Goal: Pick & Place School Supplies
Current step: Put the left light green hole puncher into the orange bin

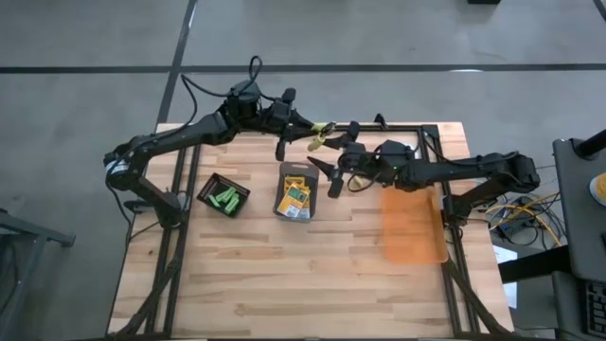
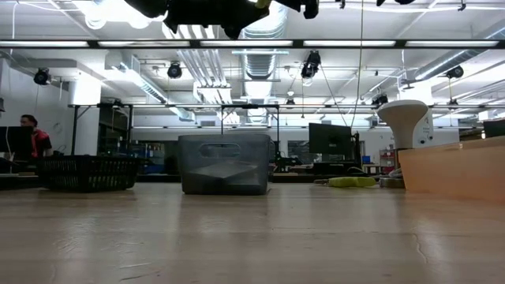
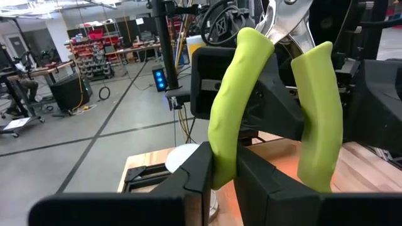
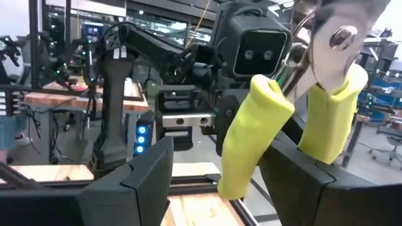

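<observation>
A pair of pliers (image 1: 322,135) with yellow-green handles hangs in the air over the table's far middle. My left gripper (image 3: 220,174) is shut on one handle; the other handle (image 3: 317,125) stands free. The metal head (image 4: 339,37) points away from my left gripper. My right gripper (image 4: 226,171) faces it from the table's right, open, with a handle (image 4: 251,135) standing between its fingers; whether a finger touches the pliers, I cannot tell. Green sticks (image 1: 225,199) lie in a dark tray (image 1: 210,182). A crayon box (image 1: 297,197) lies in a grey bin (image 1: 284,173). My left gripper pinches one pliers handle near its free end (image 3: 223,147) between its two fingers (image 3: 196,171). The fingers come level from the table's left. The pliers are lifted clear of the table and stick out ahead of the fingers, head outermost, handles spread apart.
An orange see-through bin stands on the table's right part. In the low view a black basket (image 2: 87,172), the grey bin (image 2: 225,163) and the orange bin (image 2: 454,170) stand across the table. A person (image 2: 33,134) sits far behind.
</observation>
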`<state>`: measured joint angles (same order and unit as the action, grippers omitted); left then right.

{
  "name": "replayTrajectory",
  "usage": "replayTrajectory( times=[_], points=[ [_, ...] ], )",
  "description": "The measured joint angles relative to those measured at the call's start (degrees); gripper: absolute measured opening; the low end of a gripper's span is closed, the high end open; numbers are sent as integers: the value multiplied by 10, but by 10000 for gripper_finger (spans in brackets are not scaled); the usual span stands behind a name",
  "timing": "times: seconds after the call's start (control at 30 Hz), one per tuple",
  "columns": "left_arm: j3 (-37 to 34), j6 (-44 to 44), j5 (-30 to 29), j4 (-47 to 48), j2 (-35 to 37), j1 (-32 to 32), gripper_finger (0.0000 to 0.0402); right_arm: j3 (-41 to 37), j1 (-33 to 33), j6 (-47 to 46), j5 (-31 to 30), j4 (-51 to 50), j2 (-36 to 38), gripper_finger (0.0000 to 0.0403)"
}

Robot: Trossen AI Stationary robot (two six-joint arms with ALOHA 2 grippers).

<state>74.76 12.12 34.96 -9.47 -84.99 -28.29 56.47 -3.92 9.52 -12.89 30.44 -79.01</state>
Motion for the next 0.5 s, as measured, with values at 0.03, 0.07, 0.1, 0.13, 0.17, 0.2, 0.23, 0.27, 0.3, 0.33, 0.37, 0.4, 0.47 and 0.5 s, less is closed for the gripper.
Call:
replayTrajectory(
  times=[0.03, 0.07, 0.1, 0.13, 0.17, 0.2, 0.23, 0.27, 0.3, 0.33, 0.37, 0.4, 0.47, 0.5],
  points=[
    [0, 0, 0, 0, 0, 0, 53, 0, 0, 1, 1, 4, -2, 224],
    [0, 0, 0, 0, 0, 1, 53, 0, 0, 1, 1, 7, -4, 224],
    [0, 0, 0, 0, 0, 1, 53, 0, -1, 0, 1, 8, -4, 224],
    [0, 0, 0, 0, 0, 3, 53, 0, -1, -1, 1, 8, -4, 224],
    [0, 0, 0, 0, 0, 3, 53, 0, -2, -1, 1, 9, -4, 224],
    [0, -1, 0, 0, 0, 4, 53, 0, -2, -1, 0, 10, -4, 224],
    [0, 0, 0, 0, 0, 4, 53, 0, -2, -2, 0, 11, -4, 224],
    [0, 0, 1, 1, 0, 5, 53, 0, -1, -5, 0, 11, -4, 223],
    [0, -1, 1, 2, 0, 5, 53, 0, -1, -8, 0, 11, -3, 221],
    [0, -1, 1, 2, 0, 5, 53, 0, -1, -11, 1, 11, -3, 217],
    [0, -1, 1, 2, 0, 5, 53, 0, -1, -12, 1, 11, -3, 212],
    [0, -1, 1, 2, 0, 5, 53, 0, -1, -12, 3, 12, -3, 206],
    [0, -1, 1, 2, 0, 5, 53, 0, -2, -14, 14, 13, -2, 188],
    [0, -1, 2, 2, 0, 5, 53, 0, -2, -17, 14, 13, -2, 178]
  ],
)
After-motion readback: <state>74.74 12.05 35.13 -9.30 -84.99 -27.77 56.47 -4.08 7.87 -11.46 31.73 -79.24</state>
